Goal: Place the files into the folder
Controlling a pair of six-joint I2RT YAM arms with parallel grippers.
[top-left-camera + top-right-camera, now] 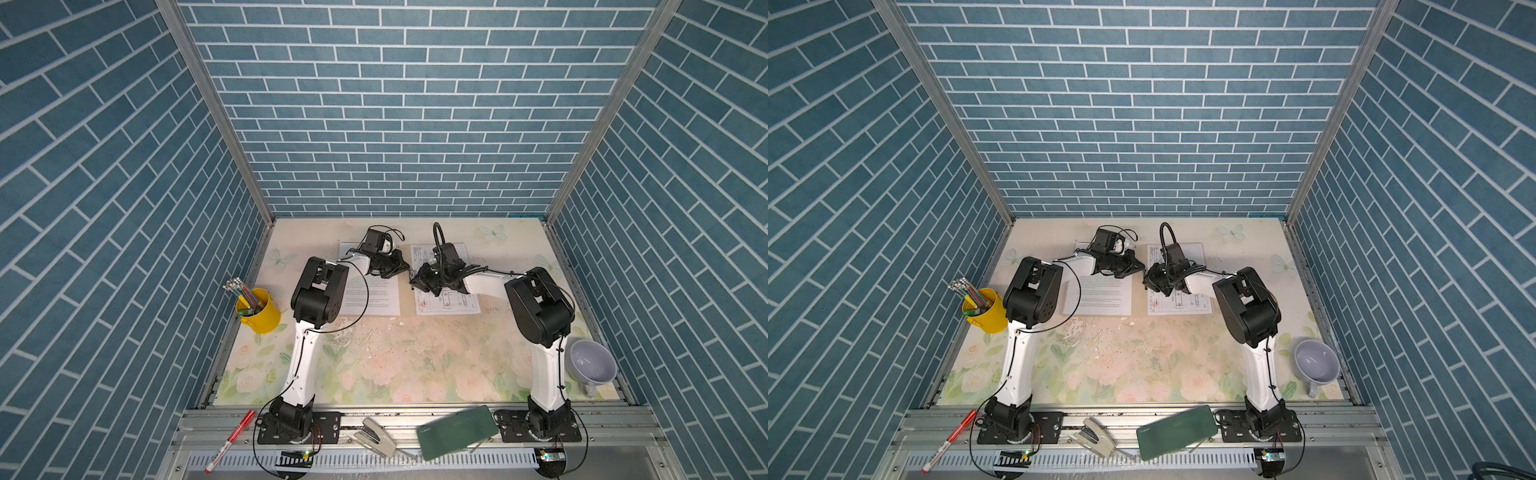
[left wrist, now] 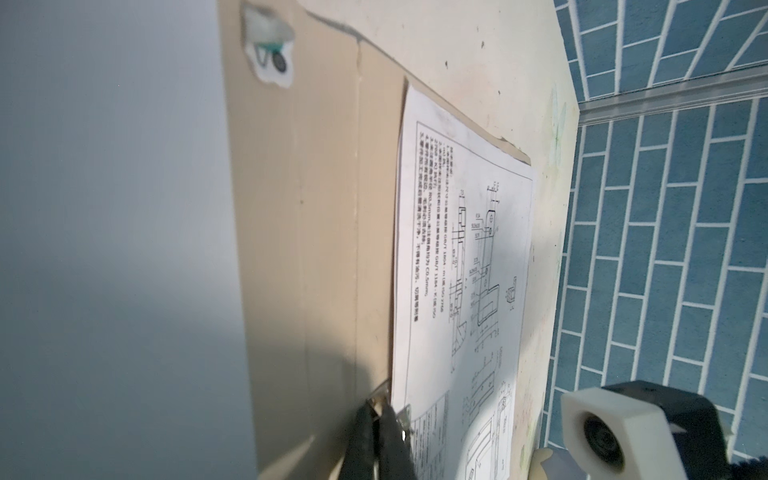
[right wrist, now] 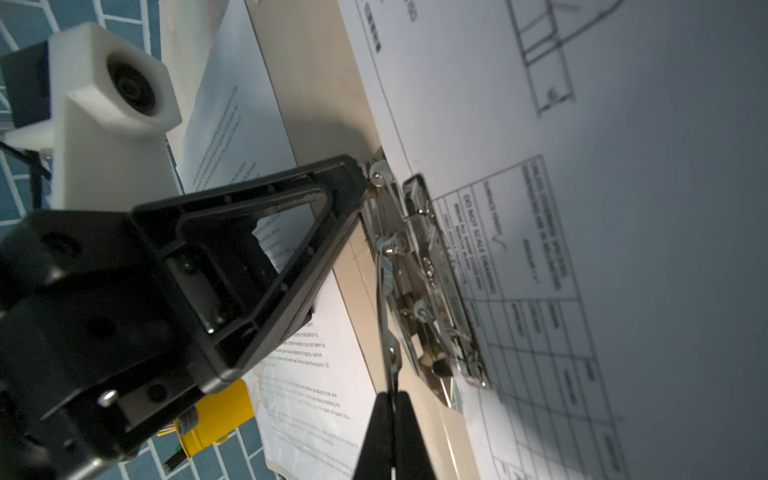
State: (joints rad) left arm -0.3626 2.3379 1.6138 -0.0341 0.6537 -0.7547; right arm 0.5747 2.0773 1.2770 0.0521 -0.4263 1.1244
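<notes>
Your right gripper (image 3: 392, 411) is black; at its fingertips the metal clip (image 3: 424, 282) shines silver on the tan folder (image 3: 316, 83). Beside the fingers, the drawing sheet (image 3: 478, 104) is white with black lines; beyond them, blue brick-patterned walls (image 2: 665, 208).

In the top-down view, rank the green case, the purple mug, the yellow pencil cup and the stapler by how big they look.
1. green case
2. purple mug and yellow pencil cup: too alike to rank
3. stapler
The case and stapler lie nearer the camera, so their true sizes stay unsure.
</notes>
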